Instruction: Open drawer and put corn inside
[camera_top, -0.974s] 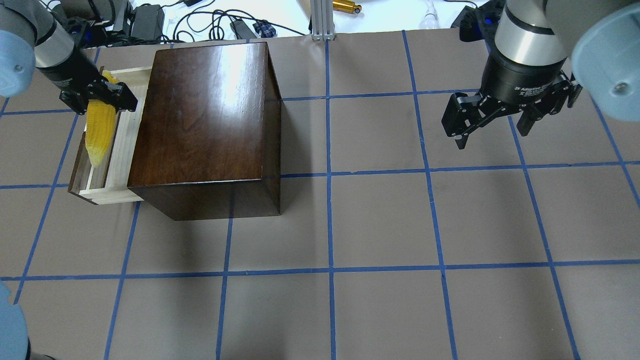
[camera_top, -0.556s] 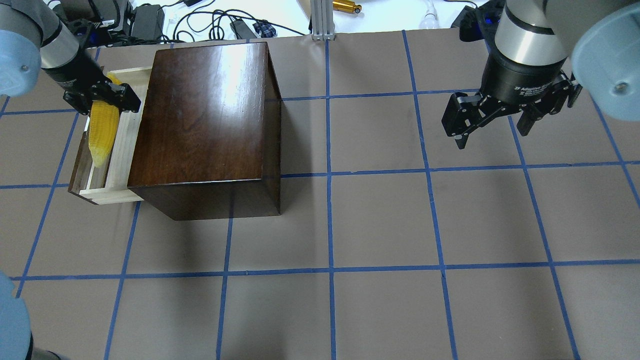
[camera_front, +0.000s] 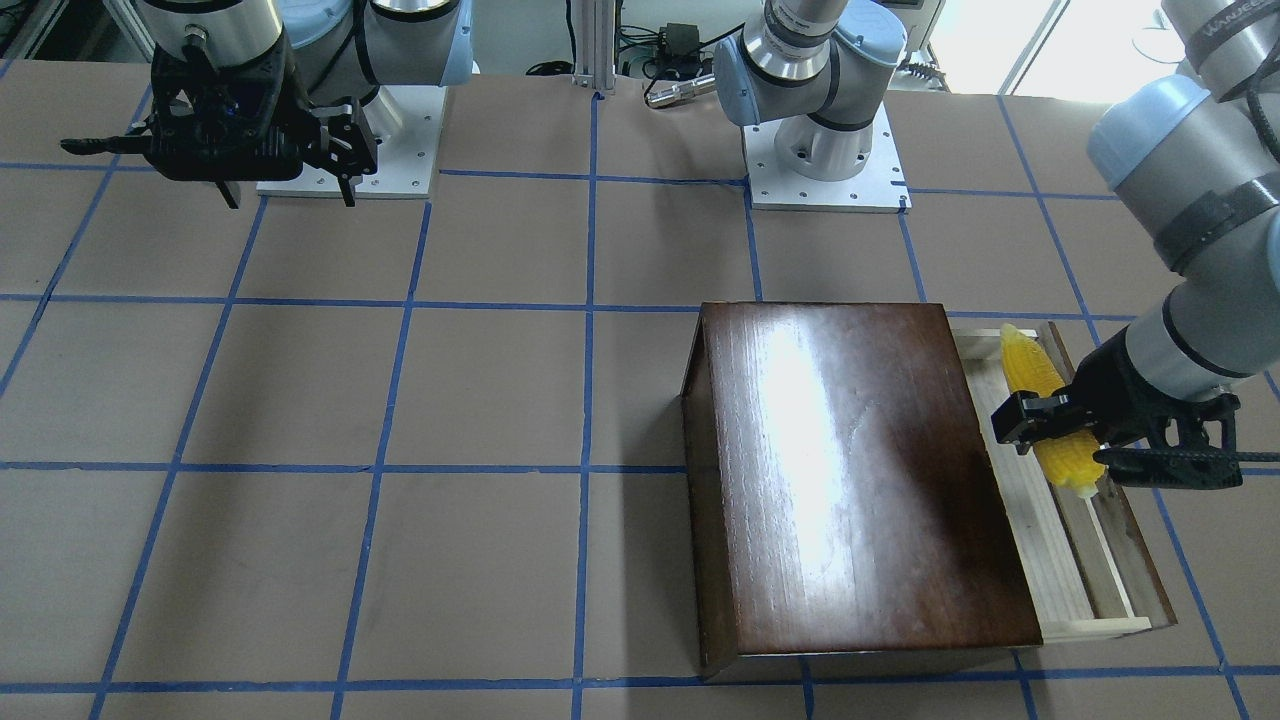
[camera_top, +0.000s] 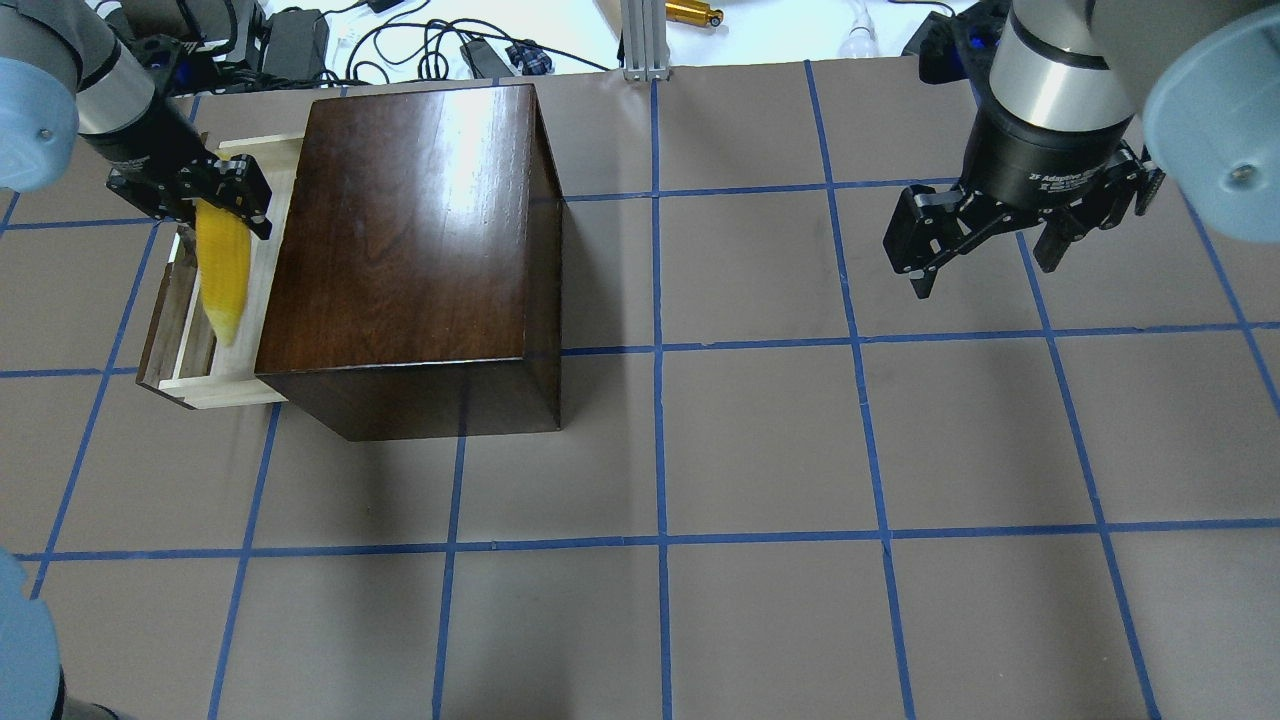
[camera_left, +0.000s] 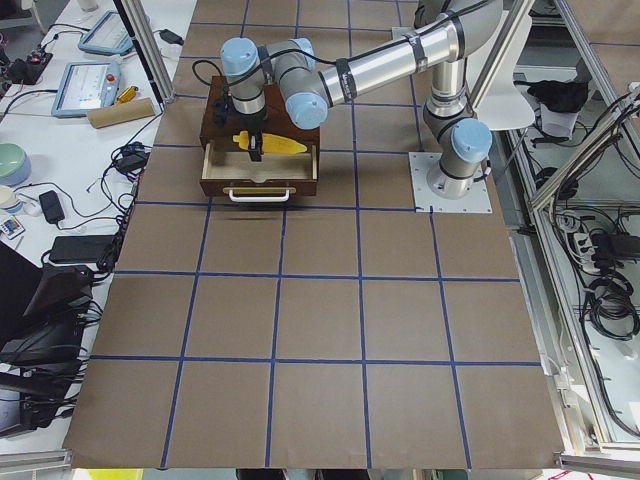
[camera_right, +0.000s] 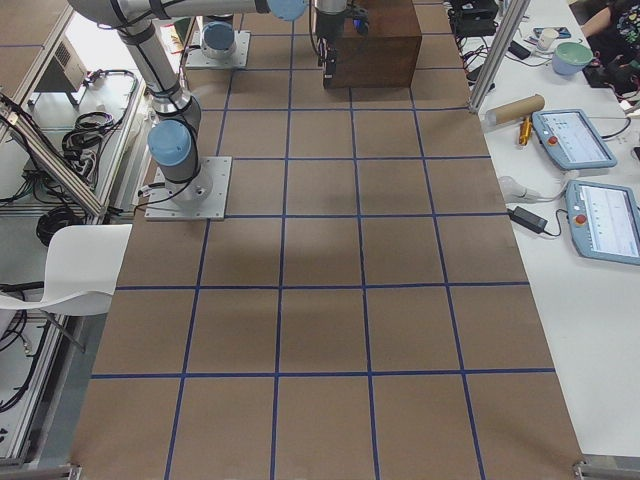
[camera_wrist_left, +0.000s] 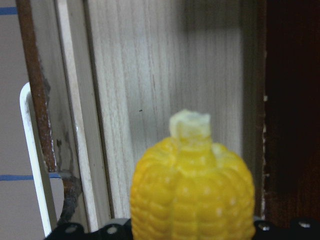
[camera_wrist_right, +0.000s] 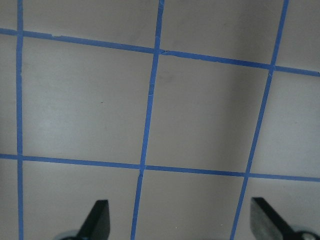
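Observation:
The drawer (camera_top: 250, 350) is pulled out from the left side of the dark-brown box (camera_top: 400, 230). It is a pale wood tray with a dark front panel. My left gripper (camera_top: 205, 205) is opening around the middle of the yellow corn (camera_top: 222, 270). It is letting go of the corn above the tray, tip pointing along the drawer. The front-facing view shows the corn (camera_front: 1040, 390) in the left gripper (camera_front: 1080, 445) over the drawer (camera_front: 1050, 540). The left wrist view shows the corn (camera_wrist_left: 192, 190) above the drawer floor (camera_wrist_left: 165, 75). My right gripper (camera_top: 985, 260) is open and empty, far to the right.
The drawer's white handle (camera_wrist_left: 32, 160) sits on its front panel. Cables and power bricks (camera_top: 300, 40) lie beyond the table's far edge. The right gripper's fingers (camera_wrist_right: 97, 217) hang over bare brown table with blue tape lines.
My left gripper was shut on the corn and is now opening over the tray. The corn has also turned a little. The right arm has not moved.

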